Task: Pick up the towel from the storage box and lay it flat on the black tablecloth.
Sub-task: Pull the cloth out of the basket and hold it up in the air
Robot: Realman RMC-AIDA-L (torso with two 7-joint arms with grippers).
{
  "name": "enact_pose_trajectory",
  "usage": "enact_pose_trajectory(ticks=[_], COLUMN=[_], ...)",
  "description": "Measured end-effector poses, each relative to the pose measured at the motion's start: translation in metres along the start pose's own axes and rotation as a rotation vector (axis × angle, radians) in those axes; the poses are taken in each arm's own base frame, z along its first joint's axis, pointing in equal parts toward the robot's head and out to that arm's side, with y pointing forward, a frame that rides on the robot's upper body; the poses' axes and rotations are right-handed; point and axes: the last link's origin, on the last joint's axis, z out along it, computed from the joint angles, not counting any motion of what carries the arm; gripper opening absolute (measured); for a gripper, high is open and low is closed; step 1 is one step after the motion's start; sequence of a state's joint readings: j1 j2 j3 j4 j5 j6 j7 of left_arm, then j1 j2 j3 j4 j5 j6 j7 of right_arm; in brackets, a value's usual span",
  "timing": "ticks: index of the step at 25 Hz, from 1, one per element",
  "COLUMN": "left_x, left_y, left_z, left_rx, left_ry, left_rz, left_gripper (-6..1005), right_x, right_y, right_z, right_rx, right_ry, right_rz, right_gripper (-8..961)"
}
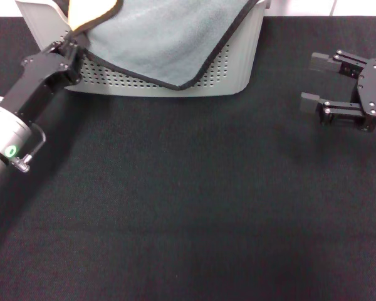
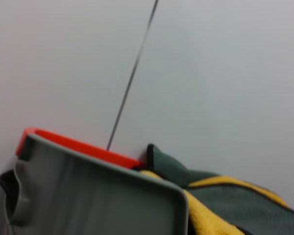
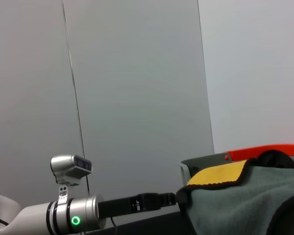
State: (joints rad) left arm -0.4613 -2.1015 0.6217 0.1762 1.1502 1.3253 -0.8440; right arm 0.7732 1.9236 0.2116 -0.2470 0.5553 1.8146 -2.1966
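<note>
The grey-green towel (image 1: 169,37) hangs out of the light grey storage box (image 1: 238,69) and drapes over its front wall, with a yellow-orange corner folded up at the left. My left gripper (image 1: 75,47) is at the box's front left corner, its fingers close together on the towel's black-edged hem. The right wrist view shows the same gripper (image 3: 179,198) meeting the towel (image 3: 245,200) at that corner. My right gripper (image 1: 308,81) hovers open over the black tablecloth (image 1: 188,207), to the right of the box, holding nothing.
An orange rim (image 2: 78,147) shows behind the box rim (image 2: 103,196), with a pale wall beyond. The tablecloth stretches wide in front of the box. My left arm's silver forearm (image 1: 6,147) slants across the cloth's left edge.
</note>
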Motion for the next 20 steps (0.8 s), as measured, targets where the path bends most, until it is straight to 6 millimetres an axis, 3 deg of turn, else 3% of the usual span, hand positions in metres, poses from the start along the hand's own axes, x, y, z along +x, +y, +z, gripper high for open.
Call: enact_pose_trajectory(ticks=[10, 15, 20], left_x=[0.026, 0.063, 0.090], left_y=[0.017, 0.037, 0.053], left_z=[-0.033, -0.054, -0.049], left_rx=[-0.158, -0.408, -0.624], left_ry=[0.193, 0.343, 0.386], left_rz=[-0.055, -0.118, -0.170], left_gripper=[27, 16, 16], right_x=[0.000, -0.002, -0.007], right_y=[0.000, -0.002, -0.004], right_z=[0.001, 0.003, 0.015], right_rx=[0.004, 0.019, 0.009], right_ry=[-0.009, -0.031, -0.048], right_rz=[0.002, -0.006, -0.025], right_gripper=[858, 858, 858])
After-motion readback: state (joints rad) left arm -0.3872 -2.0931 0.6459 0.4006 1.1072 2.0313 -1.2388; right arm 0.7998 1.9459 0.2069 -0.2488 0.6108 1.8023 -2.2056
